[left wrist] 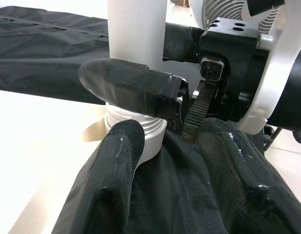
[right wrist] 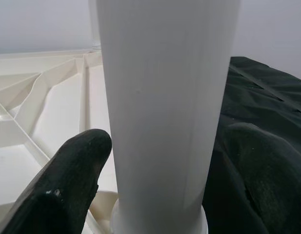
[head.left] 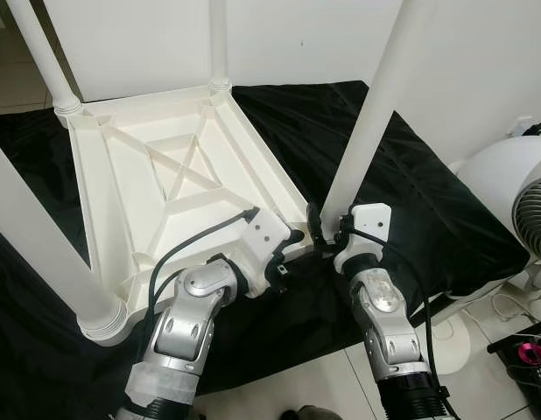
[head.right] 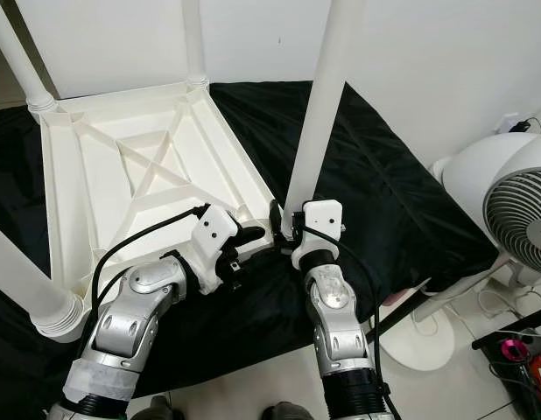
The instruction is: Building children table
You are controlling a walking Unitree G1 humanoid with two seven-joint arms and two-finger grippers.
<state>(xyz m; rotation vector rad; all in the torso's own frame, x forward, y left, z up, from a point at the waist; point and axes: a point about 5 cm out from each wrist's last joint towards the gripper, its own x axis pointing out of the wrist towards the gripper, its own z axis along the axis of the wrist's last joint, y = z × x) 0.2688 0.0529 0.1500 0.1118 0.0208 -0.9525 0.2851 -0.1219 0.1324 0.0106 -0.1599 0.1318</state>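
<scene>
A white children's table lies upside down on a black cloth, its legs pointing up. My right gripper is open around the near-right leg just above its ribbed collar; in the right wrist view the leg stands between the two black fingers. My left gripper is open, low at the same corner. Its fingers rest over the cloth right by the leg's collar, and the right gripper's finger lies across the leg.
Three more legs rise from the other corners, one close at my left. A white pedestal fan stands to the right, with cables and a pink object on the tiled floor. A white wall runs close behind.
</scene>
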